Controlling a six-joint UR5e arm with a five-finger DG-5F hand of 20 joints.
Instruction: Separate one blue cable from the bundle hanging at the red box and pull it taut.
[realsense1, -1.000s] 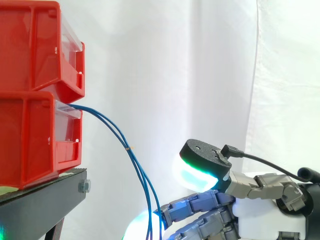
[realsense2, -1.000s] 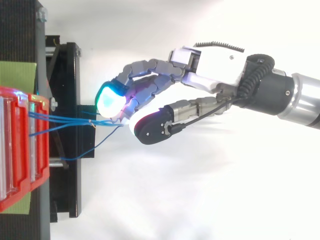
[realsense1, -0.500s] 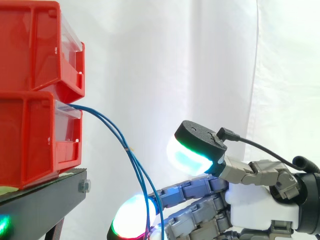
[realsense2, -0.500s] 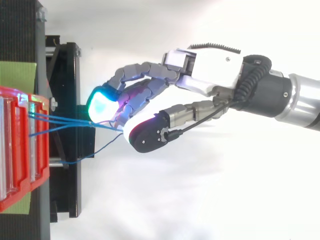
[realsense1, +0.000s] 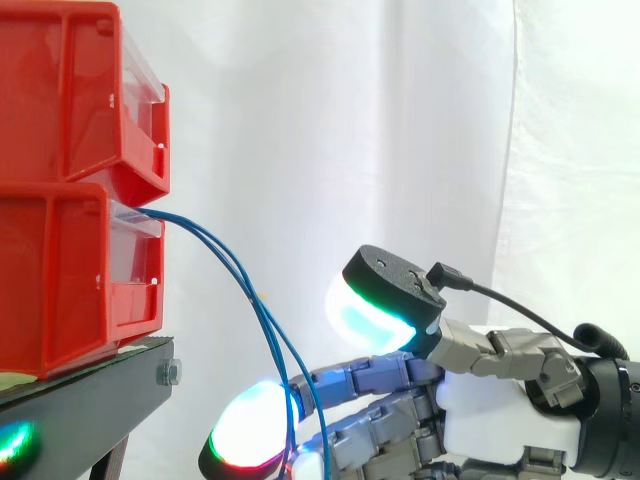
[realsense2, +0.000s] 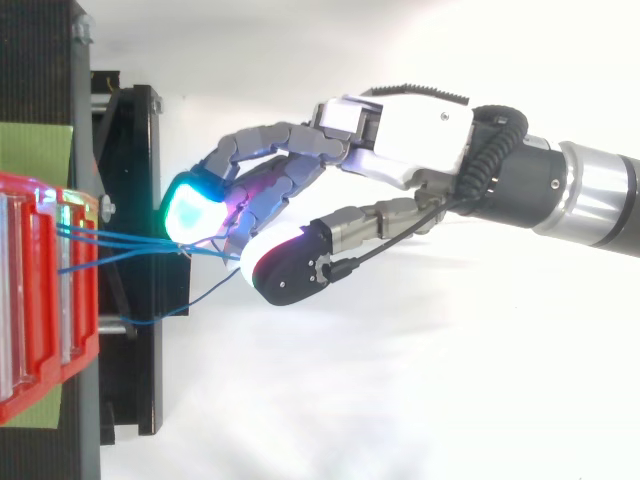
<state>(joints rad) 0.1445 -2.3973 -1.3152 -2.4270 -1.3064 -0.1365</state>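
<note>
1. Two red bins are stacked at 9 o'clock in the side view, the upper bin (realsense1: 70, 100) set on the lower bin (realsense1: 60, 280), and both are carried by a black stand (realsense1: 90, 400).
2. Thin blue cables (realsense1: 240, 275) are led out of the lower bin's front and hang close together in a slack curve toward 5 o'clock.
3. The robot hand (realsense1: 500, 420) is placed at 4 o'clock in that view, and the cables are run down to it near the bottom edge.
4. In the top view the robot hand (realsense2: 420, 140) is brought in from 3 o'clock, and the cables (realsense2: 130, 242) are stretched to it from the bins at 9 o'clock.
5. Whether a cable is grasped by the robot hand cannot be told.
6. A white curtain (realsense1: 400, 120) is hung behind.
</note>
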